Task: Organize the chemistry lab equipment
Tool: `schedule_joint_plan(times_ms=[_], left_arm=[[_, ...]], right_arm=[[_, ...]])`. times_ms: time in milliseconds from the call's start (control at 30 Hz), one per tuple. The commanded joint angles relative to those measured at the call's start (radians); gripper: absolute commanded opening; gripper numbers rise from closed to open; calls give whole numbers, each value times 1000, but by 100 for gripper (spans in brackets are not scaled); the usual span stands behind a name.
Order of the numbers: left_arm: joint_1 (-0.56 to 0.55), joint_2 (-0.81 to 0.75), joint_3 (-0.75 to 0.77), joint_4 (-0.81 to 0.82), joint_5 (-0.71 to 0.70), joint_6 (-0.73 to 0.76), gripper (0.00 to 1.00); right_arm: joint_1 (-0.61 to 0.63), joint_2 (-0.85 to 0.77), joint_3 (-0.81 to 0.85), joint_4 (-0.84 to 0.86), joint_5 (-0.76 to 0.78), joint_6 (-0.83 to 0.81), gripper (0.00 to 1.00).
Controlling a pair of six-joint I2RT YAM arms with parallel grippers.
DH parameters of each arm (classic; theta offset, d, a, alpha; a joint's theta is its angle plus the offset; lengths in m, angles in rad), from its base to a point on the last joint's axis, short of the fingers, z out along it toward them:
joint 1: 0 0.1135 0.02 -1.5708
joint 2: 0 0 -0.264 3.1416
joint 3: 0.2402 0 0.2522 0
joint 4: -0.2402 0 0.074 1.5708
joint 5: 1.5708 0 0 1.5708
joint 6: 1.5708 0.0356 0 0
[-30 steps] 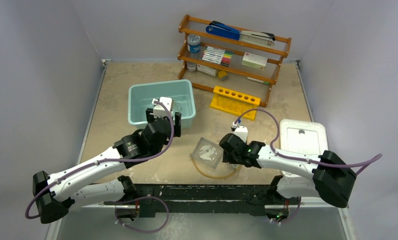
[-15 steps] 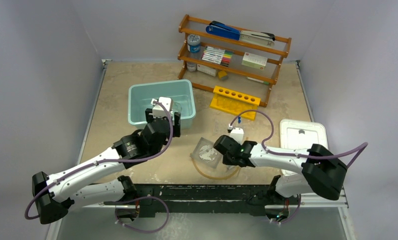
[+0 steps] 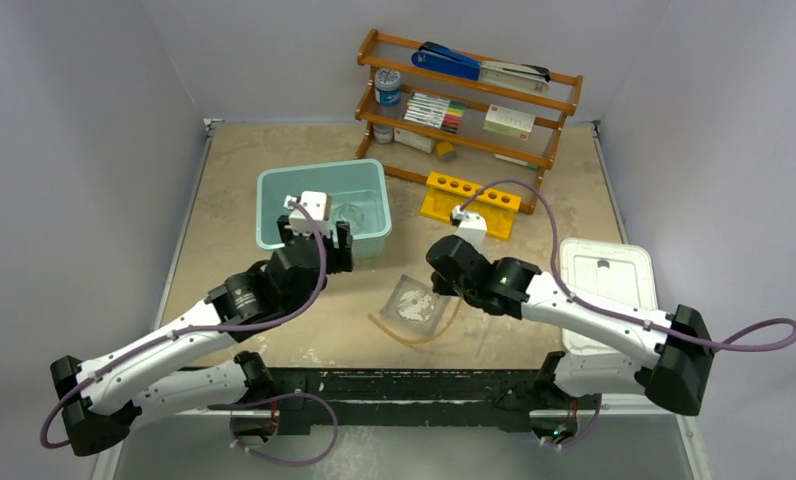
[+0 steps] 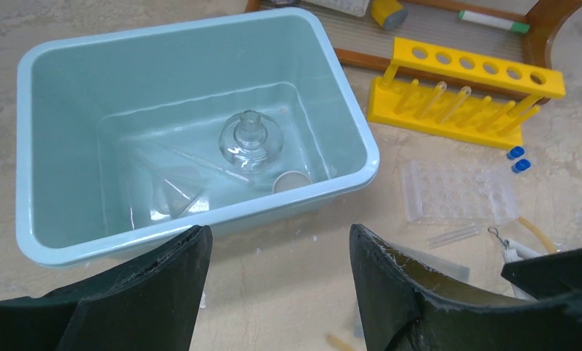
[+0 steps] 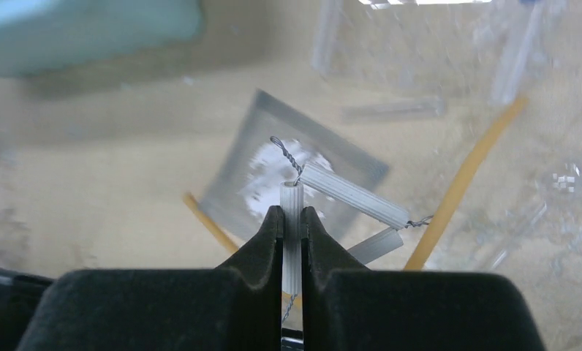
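The teal bin (image 4: 200, 66) stands open on the table (image 3: 234, 150), left of centre. On its floor lie a round glass flask (image 4: 250, 139) standing upright near the middle, a clear cone (image 4: 172, 194) lying on its side toward the near left, a thin glass rod (image 4: 208, 164) between them, and a small pale cylinder (image 4: 292, 180) against the near wall.

The left tool (image 4: 277, 234) hangs just outside the bin's near wall, fingers spread wide and holding nothing.

The right tool (image 5: 292, 219) is pressed together on one ribbed white sleeve of a wire triangle (image 5: 350, 194). The triangle's other two sleeves hang over the square grey wire gauze; whether they touch it is not clear. The gauze lies on the table between the two arms, and the amber rubber tube (image 3: 414, 335) curves around its near side.

Right of the bin, a clear well plate (image 4: 460, 191) lies flat with two blue caps (image 4: 518, 157) just beside it. The yellow test-tube rack (image 4: 463, 84) stands behind them, close in front of the wooden shelf (image 3: 469, 85).

A white lid (image 3: 606, 275) lies by the right edge of the table. Bare table shows left of and behind the bin, and in a strip between the bin and the gauze.
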Motion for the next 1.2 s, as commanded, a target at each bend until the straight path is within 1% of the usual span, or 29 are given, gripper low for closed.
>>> schedule_joint_plan(times_ms=[0, 200, 300, 400, 500, 667, 867, 933, 1167], left_arm=[[5, -55, 72, -22, -41, -33, 68], [5, -90, 97, -78, -84, -47, 68], [5, -110, 95, -100, -111, -55, 68], [5, -129, 100, -128, -132, -65, 68], [5, -152, 106, -162, -156, -81, 68], [5, -187, 111, -197, -193, -93, 68], [6, -206, 102, -235, -224, -110, 68], [5, -210, 95, -243, -231, -118, 68], [6, -203, 81, -256, -260, -117, 69]], right_arm=[[-3, 17, 179, 24, 92, -156, 0], [-46, 213, 403, 139, 84, -368, 0], [-71, 278, 464, 228, 53, -462, 0], [-105, 345, 523, 317, -1, -520, 0], [-116, 434, 614, 369, -38, -558, 0], [-117, 606, 795, 408, -125, -595, 0], [-119, 794, 994, 378, -187, -652, 0], [-125, 853, 1039, 371, -214, -653, 0], [-155, 998, 1105, 371, -306, -651, 0]])
